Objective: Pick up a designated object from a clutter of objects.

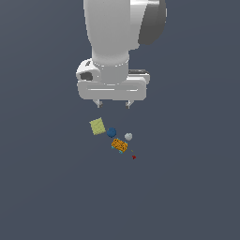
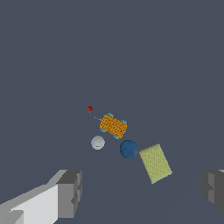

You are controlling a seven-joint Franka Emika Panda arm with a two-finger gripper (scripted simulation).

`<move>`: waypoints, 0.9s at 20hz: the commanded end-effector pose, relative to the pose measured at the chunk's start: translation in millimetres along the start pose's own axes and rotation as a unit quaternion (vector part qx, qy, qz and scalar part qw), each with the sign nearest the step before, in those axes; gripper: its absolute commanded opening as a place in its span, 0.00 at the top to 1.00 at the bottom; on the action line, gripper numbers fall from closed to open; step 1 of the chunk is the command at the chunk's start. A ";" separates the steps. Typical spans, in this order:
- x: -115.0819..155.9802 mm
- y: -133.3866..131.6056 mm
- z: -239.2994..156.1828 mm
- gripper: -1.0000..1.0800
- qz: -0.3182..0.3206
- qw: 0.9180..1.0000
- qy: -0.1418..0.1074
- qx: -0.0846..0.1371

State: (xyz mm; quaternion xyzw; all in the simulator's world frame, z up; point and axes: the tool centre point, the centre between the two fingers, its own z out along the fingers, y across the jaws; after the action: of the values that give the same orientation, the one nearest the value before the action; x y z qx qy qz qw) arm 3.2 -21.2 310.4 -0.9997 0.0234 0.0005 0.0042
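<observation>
Gripper (image 1: 112, 103) hanging above the clutter, fingers (image 2: 70, 192) spread wide, nothing between them. Pale grey-white ball (image 1: 128, 136) on the dark floor (image 1: 187, 187), just beside the dark blue ball (image 1: 111, 132) on the exterior view's right, close above the orange patterned block (image 1: 119, 146). Yellow-green square block (image 1: 97, 126) touching or nearly touching the blue ball on its other side. Tiny red speck (image 1: 134, 157) a little beyond the orange block, joined to it by a thin string

Open fingers (image 1: 112, 103) above clutter (image 1: 115, 138)
</observation>
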 end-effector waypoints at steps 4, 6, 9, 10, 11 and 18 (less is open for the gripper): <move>0.8 0.3 -3.0 0.04 0.003 1.000 0.001 0.001; 2.0 0.9 -8.2 0.04 0.007 1.000 0.002 0.002; 3.5 1.7 -15.7 0.04 0.013 1.000 0.004 0.004; 3.6 1.9 -16.8 0.04 0.014 1.000 0.004 0.004; 3.6 2.0 -17.3 0.04 0.014 1.000 0.004 0.004; 4.7 -0.8 -4.7 0.04 0.008 1.000 0.004 0.002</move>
State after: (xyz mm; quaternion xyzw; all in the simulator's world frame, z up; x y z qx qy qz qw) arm 7.6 -21.7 319.6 -0.9994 0.0335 -0.0041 0.0068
